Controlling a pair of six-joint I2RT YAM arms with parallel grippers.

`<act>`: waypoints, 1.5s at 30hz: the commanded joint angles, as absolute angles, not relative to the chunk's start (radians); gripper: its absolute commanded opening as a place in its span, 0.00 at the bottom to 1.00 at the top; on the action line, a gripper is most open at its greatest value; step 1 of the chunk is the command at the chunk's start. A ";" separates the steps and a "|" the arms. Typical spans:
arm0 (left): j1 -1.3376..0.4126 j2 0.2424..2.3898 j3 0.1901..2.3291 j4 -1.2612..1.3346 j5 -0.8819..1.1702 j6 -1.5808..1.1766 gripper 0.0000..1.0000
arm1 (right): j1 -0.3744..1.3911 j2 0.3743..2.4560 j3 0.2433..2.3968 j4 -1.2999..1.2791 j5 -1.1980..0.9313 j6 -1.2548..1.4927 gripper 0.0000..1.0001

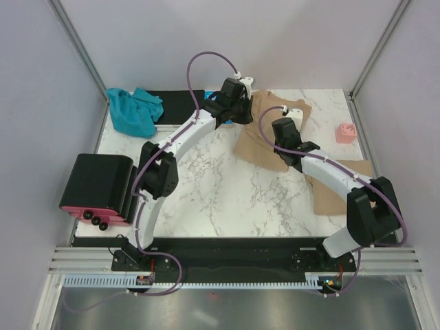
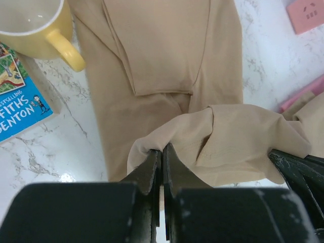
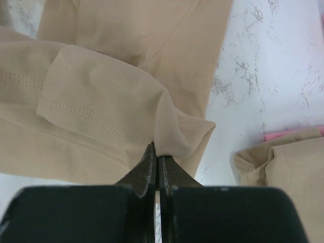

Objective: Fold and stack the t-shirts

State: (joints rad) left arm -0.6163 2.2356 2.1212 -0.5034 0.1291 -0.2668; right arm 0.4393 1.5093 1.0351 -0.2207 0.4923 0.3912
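A tan-beige t-shirt (image 1: 256,146) lies spread on the marble table at centre right, partly folded. My left gripper (image 1: 242,113) is shut on a raised fold of its edge (image 2: 167,132). My right gripper (image 1: 284,135) is shut on another lifted corner of the same shirt (image 3: 174,132). Both pinched corners are held up off the cloth below. A second tan t-shirt (image 1: 328,199) lies folded at the right, partly under my right arm, and shows in the right wrist view (image 3: 286,177). A teal-blue garment (image 1: 135,111) lies crumpled at the back left.
A yellow mug (image 2: 38,25) and a colourful book (image 2: 20,104) sit just left of the held shirt. A pink block (image 1: 346,133) stands at the back right. A black board (image 1: 177,103) lies at the back, and a black and pink box (image 1: 98,187) at the left edge.
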 commanded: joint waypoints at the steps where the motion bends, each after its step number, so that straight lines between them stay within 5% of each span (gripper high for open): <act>1: -0.611 2.301 2.190 -0.520 0.126 -0.210 0.02 | 0.428 1.571 1.078 -0.173 0.568 0.393 0.00; 25: -0.603 2.468 2.301 -0.522 0.141 -0.244 0.07 | 0.373 1.782 1.141 -0.106 0.569 0.413 0.01; 31: -0.595 2.490 2.322 -0.528 0.144 -0.247 0.18 | 0.362 1.815 1.189 -0.109 0.568 0.407 0.07; 35: -0.588 2.505 2.341 -0.531 0.161 -0.247 0.40 | 0.357 1.824 1.203 -0.115 0.566 0.405 0.21; 42: -0.580 2.508 2.362 -0.526 0.178 -0.242 0.47 | 0.338 1.836 1.213 -0.110 0.578 0.431 0.34; 45: -0.572 2.494 2.367 -0.523 0.176 -0.244 0.58 | 0.321 1.850 1.236 -0.110 0.581 0.442 0.39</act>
State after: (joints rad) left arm -0.5816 2.5107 2.3039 -0.5419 0.1604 -0.2565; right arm 0.3424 1.8282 1.1778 -0.1341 0.5587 0.4191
